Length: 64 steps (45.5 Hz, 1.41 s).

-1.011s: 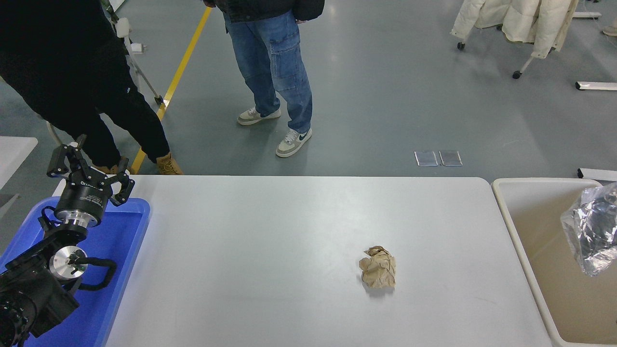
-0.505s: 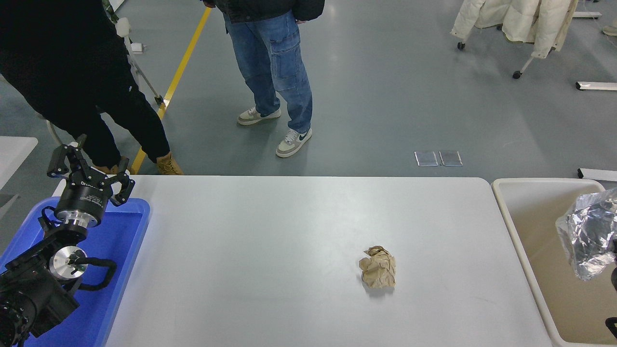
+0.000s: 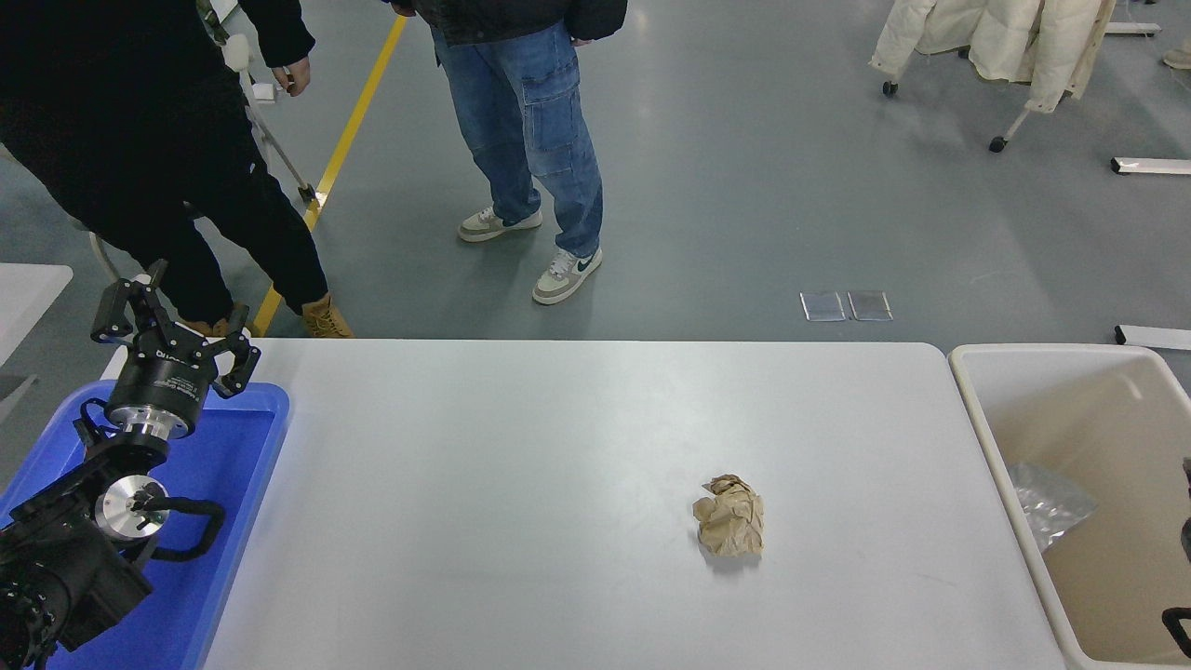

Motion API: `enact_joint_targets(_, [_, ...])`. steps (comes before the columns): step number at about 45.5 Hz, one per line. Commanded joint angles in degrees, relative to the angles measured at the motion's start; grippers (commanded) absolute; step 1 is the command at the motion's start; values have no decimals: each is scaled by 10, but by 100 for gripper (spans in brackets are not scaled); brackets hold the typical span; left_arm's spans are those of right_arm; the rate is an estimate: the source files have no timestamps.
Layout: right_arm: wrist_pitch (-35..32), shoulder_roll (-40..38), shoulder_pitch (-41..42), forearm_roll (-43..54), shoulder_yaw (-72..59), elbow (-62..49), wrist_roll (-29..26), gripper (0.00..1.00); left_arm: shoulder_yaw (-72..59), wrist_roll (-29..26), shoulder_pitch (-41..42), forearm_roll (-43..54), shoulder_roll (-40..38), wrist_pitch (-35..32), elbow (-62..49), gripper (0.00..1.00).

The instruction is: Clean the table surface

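my right tool (image 3: 1184,577) shows only as slivers of black at the picture's right edge, around four o'clock, over the beige bin (image 3: 996,437). too little of it is in view for me to tell whether it stands wide or narrow, and i see nothing gripped in the slivers. a crumpled silvery wrapper (image 3: 1047,502) lies inside the bin against its near-left wall.

outward from there, toward nine o'clock of the bin, the worktop (image 3: 521,484) spreads across the middle of the view, matte white and bare but for one crumpled brown paper wad (image 3: 729,528), which sits right of centre and toward the near edge, well apart from the bin's rim.

i judge the step in hand to be fetching that wad. to do it well i should lift clear of the bin wall before swinging toward nine o'clock, come down on the wad from above with the tool spread wider than the paper, and close gently, since crumpled paper squashes and can skid on the smooth surface if nudged from the side.

my left tool (image 3: 172,328) is parked at the picture's eight o'clock above the blue tray (image 3: 242,447), arm bent, fingers spread apart and pointing toward twelve o'clock, gripping nothing.

two people stand beyond the far edge.
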<state>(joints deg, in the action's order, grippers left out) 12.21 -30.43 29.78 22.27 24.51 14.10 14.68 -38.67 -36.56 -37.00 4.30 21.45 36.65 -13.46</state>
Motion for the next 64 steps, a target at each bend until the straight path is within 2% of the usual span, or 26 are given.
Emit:
enact_joint_targets(1, [3,-87,-23,-6,29,138,1,100,0,0,0,0,0,0,0,100])
enact_joint_targets(6, [2,-167,-67,-6,126,288,3,100,0,0,0,0,0,0,0,100])
enact_joint_targets(11, [1,-201,-110,-6,221,385,4,100,0,0,0,0,0,0,0,100])
enact_joint_targets(21, [-3,-210,-204,7,296,451,4,100,0,0,0,0,0,0,0,100])
enact_joint_targets(25, [-9,-204,-216,24,330,473,6,100,0,0,0,0,0,0,0,100])
enact_joint_targets(29, [-32,-160,-217,28,404,484,6,100,0,0,0,0,0,0,-1,100])
enact_joint_targets(36, [-111,-57,-215,28,513,489,6,100,0,0,0,0,0,0,0,100])
enact_joint_targets(51, [-120,143,-144,24,526,474,9,100,0,0,0,0,0,0,0,100])
enact_joint_targets(56, [-113,200,-99,29,525,409,16,100,0,0,-1,0,0,0,-1,100])
enact_joint_targets(59, [-113,210,-49,30,520,319,37,100,0,0,-1,0,0,0,-1,100])
enact_joint_targets(64, [-118,215,-21,29,515,291,47,100,0,0,-1,0,0,0,-1,100])
